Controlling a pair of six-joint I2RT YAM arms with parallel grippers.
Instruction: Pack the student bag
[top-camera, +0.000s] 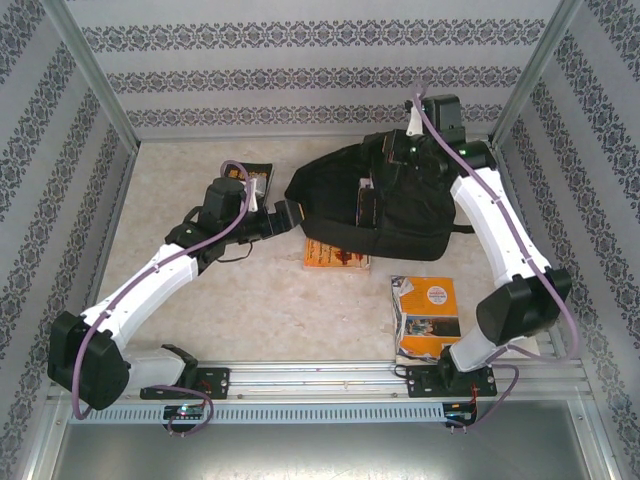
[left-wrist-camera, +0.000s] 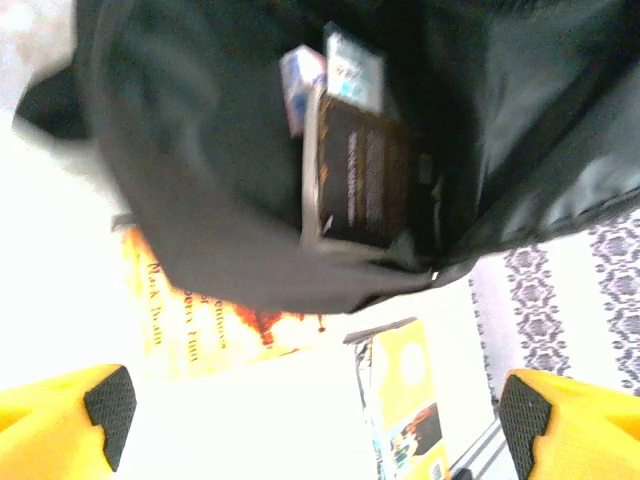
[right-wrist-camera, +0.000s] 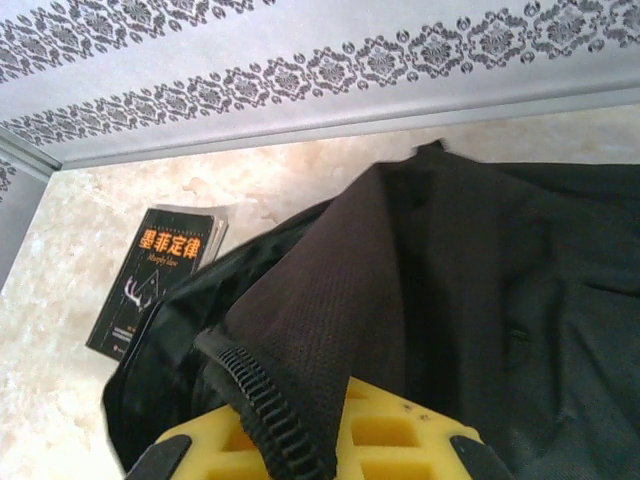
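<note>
Got a large black soft fabric backpack (top-camera: 405, 222) slumped on the far right part of the beige marbled worktop (top-camera: 230, 300), close to the back wall and just short of the right-hand wall. Can see the right gripper (right-wrist-camera: 320, 445) pinched tight on the zippered rim of the backpack, with a fold of textured black fabric running down between its yellow fingers. Spotted the left gripper (left-wrist-camera: 318, 420) spread wide with nothing in it, hanging just off the open mouth on the backpack's left side, black pads (left-wrist-camera: 110, 405) far apart. Looking into that mouth from the left wrist: a dark-covered book (left-wrist-camera: 365, 185) standing on edge inside, plus a small blue-and-white item (left-wrist-camera: 355, 65) deeper in, too blurred to name. Tucked partly under the near edge of the backpack, an orange paperback (top-camera: 335, 257). Near the right arm's base, a yellow-and-orange book (top-camera: 427, 318) lying flat, well apart from the backpack. Over at the far left, just beside the left arm's wrist, a thin black book with orange lettering (top-camera: 258, 178) lying flat. Plenty of bare worktop in the middle and front left; much tighter on the right, with backpack, arm and wall crowded together
</note>
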